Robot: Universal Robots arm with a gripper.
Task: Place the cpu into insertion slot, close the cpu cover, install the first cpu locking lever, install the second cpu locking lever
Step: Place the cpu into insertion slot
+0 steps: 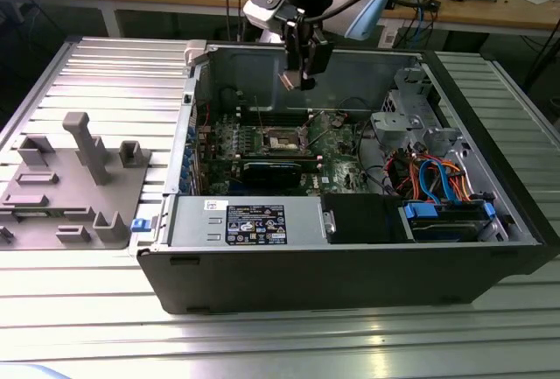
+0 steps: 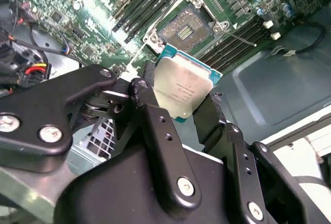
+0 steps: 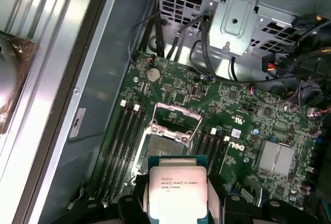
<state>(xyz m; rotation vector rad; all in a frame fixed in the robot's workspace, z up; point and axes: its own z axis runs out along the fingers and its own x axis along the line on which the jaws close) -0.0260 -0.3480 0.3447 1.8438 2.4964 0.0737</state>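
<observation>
The chip (image 2: 183,87) is clamped by two opposite edges in the claw (image 1: 302,77), its dull metal face toward both wrist cameras. The black fingers (image 2: 155,115) are about half open on it. It hangs in the air above the green board (image 3: 248,125), inside the open computer case (image 1: 350,265). It is over the socket (image 3: 163,149) and apart from it. The socket's gold pin field lies bare, and the thin metal cover (image 3: 178,109) appears to stand tilted up at the socket's far edge.

The step in hand looks like setting the chip into the socket. To do it well, the chip should be held level and its edges squared to the black frame. It should go straight down with no sideways slide across the pins, clear of the raised cover, and be let go only once it sits flat.

The chip's underside and any corner mark are turned away, so its orientation cannot be checked. In the first wrist view the chip hides the socket's near edge. The two locking levers are hard to tell from the metalwork around the socket. The chip hangs well above the board. A grey holder (image 1: 74,178) rests on the ribbed worktop (image 1: 96,73) at the exterior view's left.
</observation>
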